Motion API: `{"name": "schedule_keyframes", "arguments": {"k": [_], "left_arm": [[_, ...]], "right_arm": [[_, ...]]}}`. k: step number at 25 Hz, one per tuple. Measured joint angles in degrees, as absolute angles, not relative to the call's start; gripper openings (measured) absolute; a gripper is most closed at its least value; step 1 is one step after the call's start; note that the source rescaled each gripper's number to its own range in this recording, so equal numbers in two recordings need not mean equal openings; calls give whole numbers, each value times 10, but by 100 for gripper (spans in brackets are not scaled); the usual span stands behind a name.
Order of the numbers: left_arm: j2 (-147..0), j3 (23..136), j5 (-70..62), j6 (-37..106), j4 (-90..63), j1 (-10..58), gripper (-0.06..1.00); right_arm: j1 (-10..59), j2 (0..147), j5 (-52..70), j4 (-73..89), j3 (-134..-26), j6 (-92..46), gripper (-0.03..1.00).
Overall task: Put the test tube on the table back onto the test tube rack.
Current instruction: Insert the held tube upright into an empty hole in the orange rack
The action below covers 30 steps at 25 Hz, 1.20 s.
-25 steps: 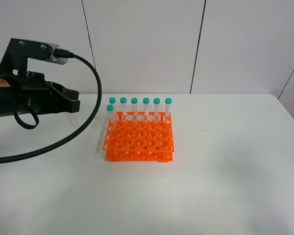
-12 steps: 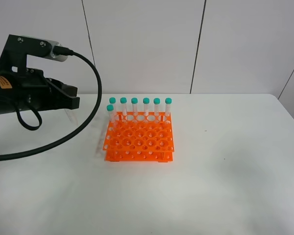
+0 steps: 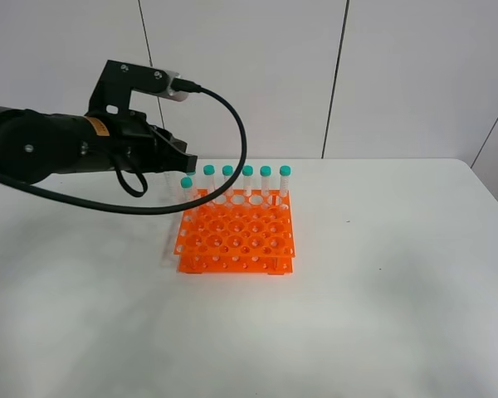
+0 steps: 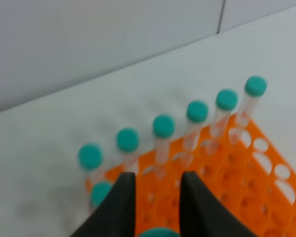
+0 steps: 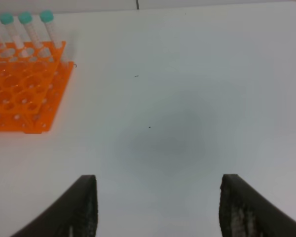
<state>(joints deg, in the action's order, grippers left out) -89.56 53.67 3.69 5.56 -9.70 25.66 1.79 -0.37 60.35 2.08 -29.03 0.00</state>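
Note:
The orange test tube rack stands mid-table on the white table, with several teal-capped tubes along its back row and one at its left edge. My left gripper hovers above the rack's back-left corner. In the left wrist view its dark fingers stand close together over the rack, shut on the test tube, whose teal cap shows between them. Only the right wrist view shows my right gripper, which is open and empty over bare table.
The rack lies far off to one side in the right wrist view. The left arm's black cable loops above the rack's left side. White wall panels stand behind the table.
My left arm has swung right from the table's left edge to above the rack's back-left corner, carrying the tube. The right gripper has not moved.

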Motion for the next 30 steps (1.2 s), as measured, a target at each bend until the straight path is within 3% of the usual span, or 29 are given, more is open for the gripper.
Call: {"name": "schedule_keyframes", "arguments": {"k": [30], "left_arm": [[-1098,636,170,91,-128,272,1]], "right_arm": [[18,-4,603,21,-290,0,65]]}}
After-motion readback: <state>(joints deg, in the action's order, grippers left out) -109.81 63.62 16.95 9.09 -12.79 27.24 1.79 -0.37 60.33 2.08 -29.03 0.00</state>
